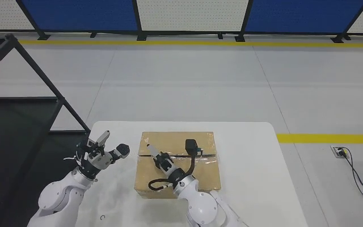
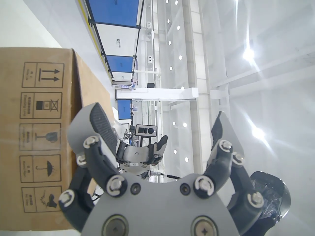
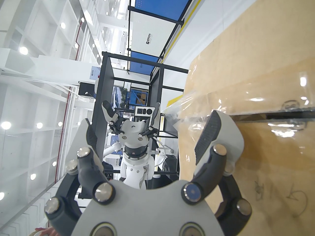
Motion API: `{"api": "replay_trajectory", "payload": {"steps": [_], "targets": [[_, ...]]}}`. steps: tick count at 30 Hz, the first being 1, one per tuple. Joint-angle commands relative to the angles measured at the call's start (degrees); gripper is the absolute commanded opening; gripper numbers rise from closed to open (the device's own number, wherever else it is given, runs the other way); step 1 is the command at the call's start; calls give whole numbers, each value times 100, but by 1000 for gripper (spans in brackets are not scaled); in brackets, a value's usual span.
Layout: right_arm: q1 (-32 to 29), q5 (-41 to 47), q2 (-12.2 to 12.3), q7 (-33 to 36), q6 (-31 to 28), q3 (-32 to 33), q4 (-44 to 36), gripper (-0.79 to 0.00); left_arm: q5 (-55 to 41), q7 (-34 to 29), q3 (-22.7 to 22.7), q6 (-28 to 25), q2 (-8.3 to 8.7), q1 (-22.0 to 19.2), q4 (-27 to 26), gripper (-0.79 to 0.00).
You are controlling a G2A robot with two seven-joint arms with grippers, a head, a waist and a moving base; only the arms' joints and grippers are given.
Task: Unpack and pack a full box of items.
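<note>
A closed cardboard box (image 1: 187, 170) stands in the middle of the white table (image 1: 249, 170), its top seam covered with clear tape (image 3: 258, 99). My right gripper (image 1: 158, 158) hovers over the box's left part, open (image 3: 150, 128), with one finger (image 3: 209, 133) close to the seam's taped end; whether it touches is unclear. Left of the box, off the table surface, my left gripper (image 1: 109, 144) is open and holds nothing (image 2: 160, 121). The box's printed side (image 2: 37, 136) is right beside it. Each wrist view also has the other arm's gripper farther off.
A black metal frame (image 1: 34, 74) stands off the table's left side. Blue and white partition panels (image 1: 187, 14) line the back, with a yellow floor line (image 1: 317, 138) to the right. A small ring (image 1: 102, 217) lies near the table's front left.
</note>
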Motion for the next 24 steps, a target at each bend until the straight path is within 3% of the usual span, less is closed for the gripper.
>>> {"api": "replay_trajectory", "payload": {"steps": [1,24], "targets": [[40,17,-26,-61,-55,-36,26,0,-13,-7,-12,-8,0,15,4,0],[304,-170,-359,-788,-721,-605,376,0,-271,-221,-74,-196,-29,144,153,0]]}}
